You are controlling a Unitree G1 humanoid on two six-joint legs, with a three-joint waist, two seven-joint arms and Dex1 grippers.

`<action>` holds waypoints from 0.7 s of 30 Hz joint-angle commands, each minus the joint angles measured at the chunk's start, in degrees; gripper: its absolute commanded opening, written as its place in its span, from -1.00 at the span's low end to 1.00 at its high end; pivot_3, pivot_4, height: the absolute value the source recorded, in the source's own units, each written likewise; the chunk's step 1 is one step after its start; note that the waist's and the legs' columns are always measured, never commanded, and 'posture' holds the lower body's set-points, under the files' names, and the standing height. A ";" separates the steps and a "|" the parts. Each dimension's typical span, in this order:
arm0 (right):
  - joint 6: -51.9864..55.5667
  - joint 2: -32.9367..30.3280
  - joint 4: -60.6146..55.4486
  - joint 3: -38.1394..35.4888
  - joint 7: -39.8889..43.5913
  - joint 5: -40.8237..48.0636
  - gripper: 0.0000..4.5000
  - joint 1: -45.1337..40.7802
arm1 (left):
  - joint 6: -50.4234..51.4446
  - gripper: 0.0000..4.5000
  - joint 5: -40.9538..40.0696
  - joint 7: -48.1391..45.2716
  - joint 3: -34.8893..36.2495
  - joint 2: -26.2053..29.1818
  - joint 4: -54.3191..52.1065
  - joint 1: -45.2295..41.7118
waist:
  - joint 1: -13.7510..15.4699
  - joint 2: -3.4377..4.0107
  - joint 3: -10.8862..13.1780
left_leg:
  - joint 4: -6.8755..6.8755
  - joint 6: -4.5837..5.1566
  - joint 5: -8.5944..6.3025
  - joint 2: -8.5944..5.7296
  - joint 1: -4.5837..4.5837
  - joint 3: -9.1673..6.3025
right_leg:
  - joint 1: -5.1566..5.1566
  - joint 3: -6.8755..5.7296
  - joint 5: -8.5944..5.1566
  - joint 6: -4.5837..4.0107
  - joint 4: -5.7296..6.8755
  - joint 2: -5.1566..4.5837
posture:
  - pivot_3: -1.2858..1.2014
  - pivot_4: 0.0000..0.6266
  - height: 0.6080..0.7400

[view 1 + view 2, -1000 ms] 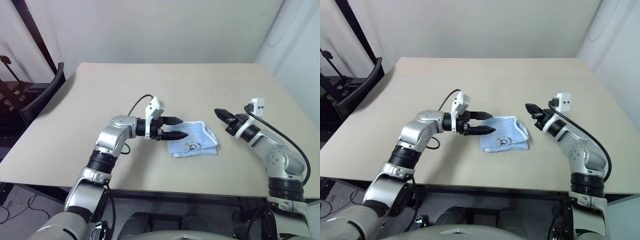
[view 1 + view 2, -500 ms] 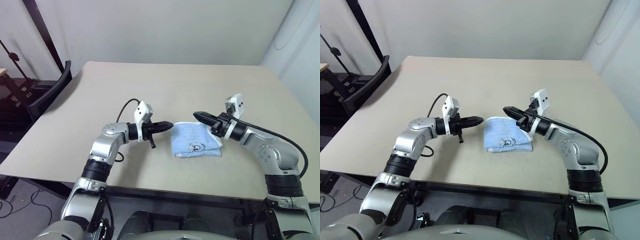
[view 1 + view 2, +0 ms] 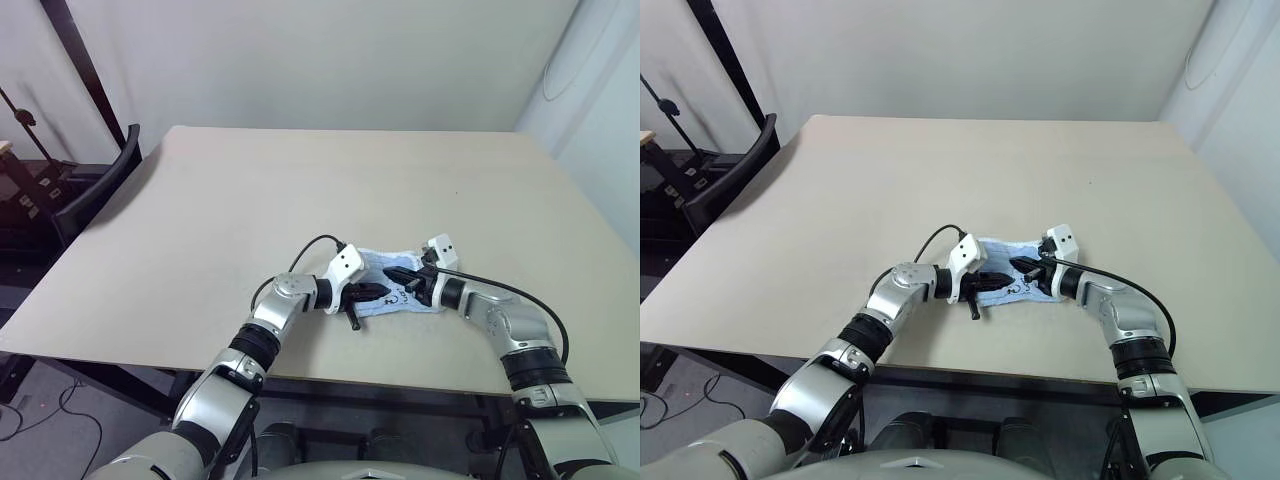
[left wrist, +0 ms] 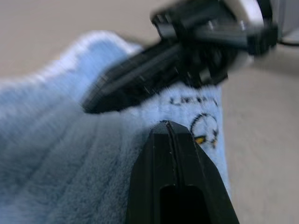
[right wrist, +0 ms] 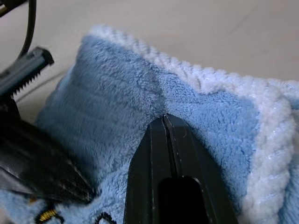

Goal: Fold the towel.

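Your two pincers meet over the towel [image 3: 398,288], a small light blue cloth lying folded on the beige table [image 3: 300,190] near its front edge. Your left pincer [image 3: 378,292] reaches in from one side with its fingers pressed together, tip resting on the towel's surface beside a small printed cartoon mark [image 4: 205,128]. Your right pincer [image 3: 392,276] comes from the opposite side, fingers also together, tip on the plush cloth just inside the white edging [image 5: 233,84]. The two tips sit close together, the towel beneath both. Neither visibly clamps any cloth.
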 commanded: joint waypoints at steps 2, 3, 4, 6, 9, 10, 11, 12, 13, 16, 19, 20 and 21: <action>7.05 -0.53 -4.86 -5.91 1.07 6.74 -0.75 -0.15 | 3.95 -1.00 -3.59 -3.24 3.14 2.62 -6.49 -0.71 | -0.02 -0.01 0.01 | 0.08 0.00 0.00 -0.01 -0.03 0.01 | 0.00 0.00 -0.03 -0.06 -0.01 -0.02 | 0.03 -1.00 1.00; 9.04 -1.02 -6.19 -7.31 1.37 8.56 -0.62 -0.34 | 5.99 -1.00 -4.89 -4.38 3.81 3.71 -9.07 -0.49 | -0.07 -0.01 0.01 | 0.09 0.01 0.00 -0.01 -0.09 0.01 | -0.04 0.00 -0.03 -0.07 -0.01 -0.02 | 0.03 -1.00 1.00; 10.77 -1.60 -6.55 -8.60 1.37 9.84 -0.44 -0.97 | 7.67 -1.00 -5.95 -5.55 4.28 5.17 -12.25 0.02 | -0.15 -0.01 0.01 | 0.09 0.01 0.00 -0.01 -0.14 0.01 | -0.12 0.01 -0.02 -0.05 0.00 -0.02 | 0.03 -1.00 1.00; 13.50 -2.90 -6.78 -10.21 2.01 11.56 -0.11 -1.98 | 10.65 -1.00 -7.77 -7.50 4.85 8.02 -18.57 1.38 | -0.13 0.00 0.01 | 0.03 0.01 0.01 0.00 -0.14 0.01 | -0.16 0.01 0.00 -0.01 0.00 -0.02 | 0.03 -1.00 1.00; 17.42 -5.34 -6.29 -11.57 4.00 13.78 0.36 -3.47 | 15.51 -1.00 -10.90 -9.12 5.95 12.07 -27.40 3.68 | -0.19 0.01 0.01 | -0.07 0.01 0.01 0.00 -0.14 0.02 | -0.21 0.04 0.01 0.00 -0.01 -0.03 | 0.03 -1.00 1.00; 18.36 -5.93 -5.81 -11.87 4.40 14.19 0.54 -3.98 | 16.74 -1.00 -11.67 -9.19 6.20 12.97 -29.35 4.18 | -0.16 0.01 0.01 | -0.11 0.01 0.00 0.00 -0.14 0.03 | -0.23 0.04 0.00 -0.01 -0.02 -0.03 | 0.03 -1.00 1.00; 19.46 -6.76 -4.93 -12.00 5.07 14.48 0.71 -4.62 | 17.99 -1.00 -12.59 -9.18 6.67 13.91 -31.32 4.70 | -0.08 0.01 0.01 | -0.13 0.01 0.00 0.00 -0.14 0.02 | -0.23 0.04 0.00 -0.01 -0.02 -0.03 | 0.03 -1.00 1.00; 20.69 -8.08 -3.61 -11.85 6.51 14.57 0.85 -5.37 | 18.62 -1.00 -12.94 -9.04 7.36 15.73 -33.89 5.63 | -0.04 0.01 0.01 | -0.12 0.01 0.00 0.00 -0.14 0.02 | -0.24 0.04 -0.01 -0.03 -0.02 -0.04 | 0.03 -1.00 1.00; 21.57 -9.21 -1.56 -11.66 7.29 14.13 0.99 -6.39 | 18.86 -1.00 -13.09 -8.98 8.07 17.65 -36.36 6.65 | -0.06 0.01 0.01 | -0.10 0.01 0.00 0.00 -0.14 0.02 | -0.23 0.04 -0.04 -0.08 -0.02 -0.04 | 0.03 -1.00 1.00; 23.35 -11.35 8.04 -9.54 7.07 10.48 0.99 -10.61 | 22.11 -1.00 -15.30 -7.36 10.80 21.41 -41.77 8.88 | -0.23 0.01 0.01 | -0.09 0.01 0.00 0.00 -0.14 0.04 | -0.22 0.06 -0.10 -0.21 -0.02 -0.05 | 0.03 -1.00 1.00; 25.22 -12.78 15.02 -6.87 9.57 7.98 0.99 -13.50 | 24.30 -1.00 -16.79 -5.53 12.54 23.50 -44.32 10.56 | -0.22 0.02 0.01 | -0.07 0.01 0.00 0.00 -0.13 0.06 | -0.21 0.07 -0.12 -0.25 -0.04 -0.06 | 0.03 -1.00 1.00; 25.76 -13.12 16.37 -5.90 10.31 7.11 0.99 -14.19 | 25.12 -1.00 -17.33 -4.97 13.14 23.93 -44.89 11.06 | -0.21 0.02 0.01 | -0.07 0.01 0.00 0.00 -0.13 0.06 | -0.19 0.07 -0.12 -0.25 -0.06 -0.07 | 0.03 -1.00 1.00; 25.68 -13.41 17.05 -4.66 11.21 6.10 0.99 -14.46 | 25.83 -1.00 -17.87 -4.41 13.72 24.32 -45.40 11.55 | -0.12 0.02 0.01 | -0.07 0.01 0.00 -0.01 -0.13 0.07 | -0.19 0.07 -0.12 -0.25 -0.07 -0.07 | 0.03 -1.00 1.00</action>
